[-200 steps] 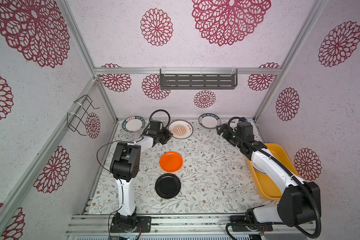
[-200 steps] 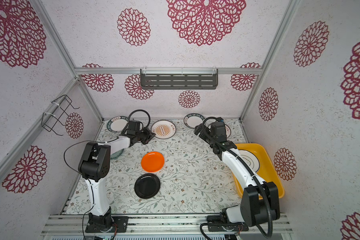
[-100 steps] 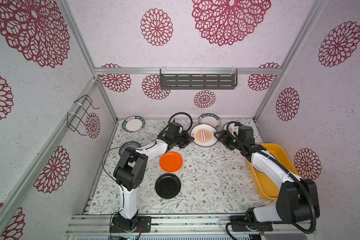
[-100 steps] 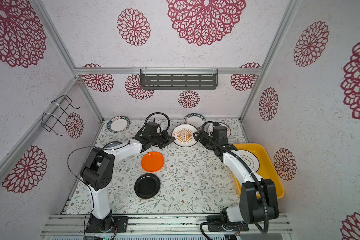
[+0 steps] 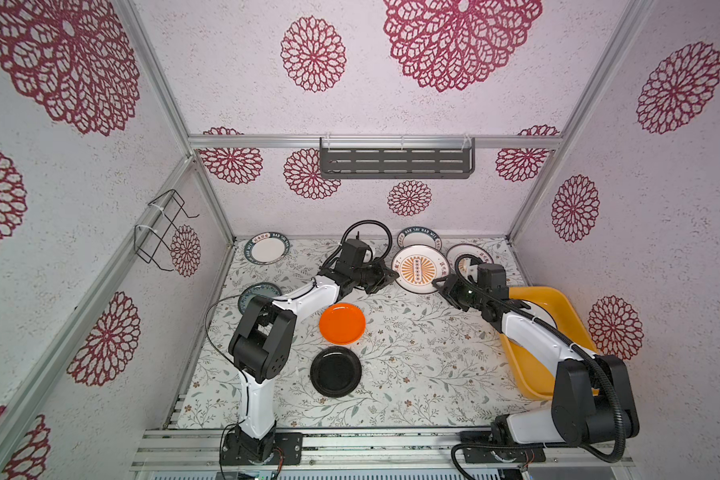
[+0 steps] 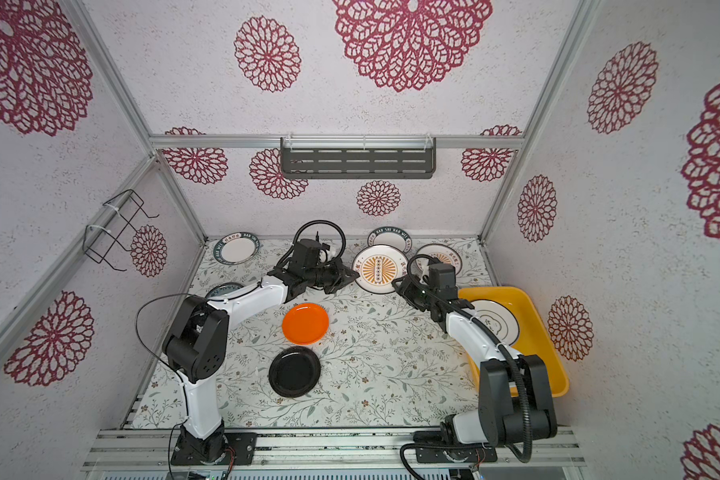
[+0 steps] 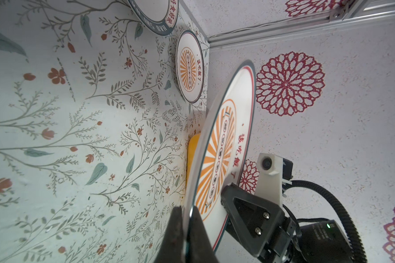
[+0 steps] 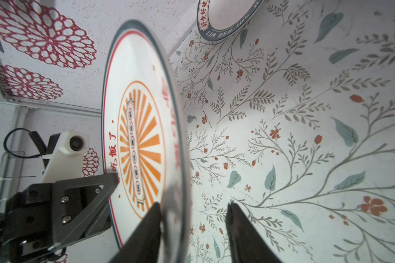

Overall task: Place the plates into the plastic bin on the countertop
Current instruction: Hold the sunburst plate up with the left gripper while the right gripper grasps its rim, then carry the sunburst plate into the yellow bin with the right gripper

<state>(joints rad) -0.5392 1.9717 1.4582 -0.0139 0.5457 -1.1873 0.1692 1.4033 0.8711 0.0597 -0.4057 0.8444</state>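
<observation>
A white plate with an orange sunburst [image 5: 417, 269] [image 6: 378, 269] hangs tilted above the back of the countertop [image 5: 412, 353]. My left gripper [image 5: 391, 274] [image 7: 186, 208] is shut on its rim. At the opposite rim my right gripper [image 5: 438, 284] [image 8: 193, 205] is open and straddles the edge. One of its fingers lies against the plate's face [image 8: 137, 127] and the other stands apart. The yellow-orange plastic bin [image 5: 558, 297] [image 6: 528, 299] sits at the right and holds a white plate [image 6: 495, 322].
An orange plate [image 5: 342, 323] and a black plate [image 5: 336, 371] lie mid-counter. Teal-rimmed plates [image 5: 267, 248] [image 5: 420, 238] and another sunburst plate [image 5: 470, 255] line the back. A blue-floral plate [image 5: 260, 291] shows under the left arm. A dark shelf [image 5: 395, 158] hangs on the back wall.
My left gripper lifted the sunburst plate from the back and carried it right. The right gripper came in to the plate's other rim and its jaws narrowed around the edge.
</observation>
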